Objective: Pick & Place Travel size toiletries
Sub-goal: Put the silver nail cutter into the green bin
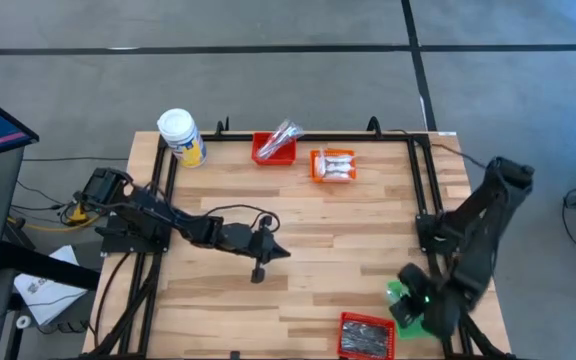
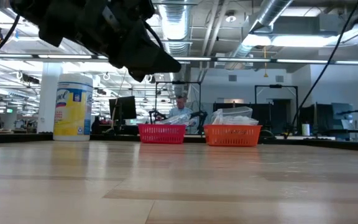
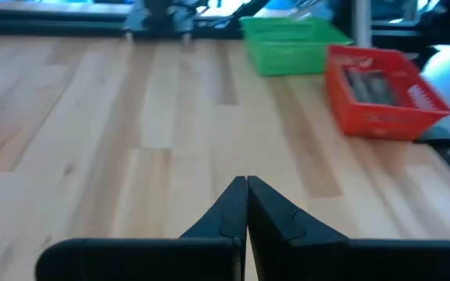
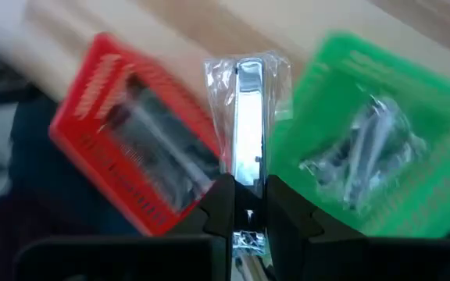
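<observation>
Toiletry stick (image 4: pixel 248 117), silver and clear-wrapped, is pinched by its end in the right gripper (image 4: pixel 248 204), held above the red basket (image 4: pixel 139 148) and green basket (image 4: pixel 373 148), seemingly for sorting. The left gripper (image 3: pixel 247 204) is kept shut, empty, mid-table.

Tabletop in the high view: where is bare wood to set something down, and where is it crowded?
Bare wood spans the middle of the table, between the orange basket at the far edge and the red basket at the near edge. The near right corner is crowded: green basket, red basket, and the right gripper holding a clear-wrapped silver stick above them.
</observation>
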Action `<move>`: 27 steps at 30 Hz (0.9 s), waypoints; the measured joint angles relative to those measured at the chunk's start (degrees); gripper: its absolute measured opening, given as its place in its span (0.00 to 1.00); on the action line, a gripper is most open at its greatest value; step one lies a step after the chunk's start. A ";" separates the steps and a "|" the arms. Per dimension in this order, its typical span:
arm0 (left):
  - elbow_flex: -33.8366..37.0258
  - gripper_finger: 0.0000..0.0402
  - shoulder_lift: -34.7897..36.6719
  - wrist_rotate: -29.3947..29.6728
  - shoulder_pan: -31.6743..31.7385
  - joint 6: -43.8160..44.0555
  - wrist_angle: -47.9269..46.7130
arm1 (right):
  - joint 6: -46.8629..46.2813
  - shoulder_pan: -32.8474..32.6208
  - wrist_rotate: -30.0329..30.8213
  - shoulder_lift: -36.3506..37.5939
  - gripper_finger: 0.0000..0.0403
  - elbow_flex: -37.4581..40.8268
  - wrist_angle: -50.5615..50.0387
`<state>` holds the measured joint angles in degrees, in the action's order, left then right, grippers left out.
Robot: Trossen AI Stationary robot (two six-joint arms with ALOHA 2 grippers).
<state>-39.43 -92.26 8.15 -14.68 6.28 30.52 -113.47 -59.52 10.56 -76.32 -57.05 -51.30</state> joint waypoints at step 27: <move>0.71 0.00 0.01 1.36 -6.40 -3.26 7.89 | -14.77 -1.45 -9.76 -24.77 0.16 -17.86 -24.97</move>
<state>-38.72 -92.25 9.51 -21.08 3.03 38.41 -128.24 -60.97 0.80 -101.10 -74.91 -76.28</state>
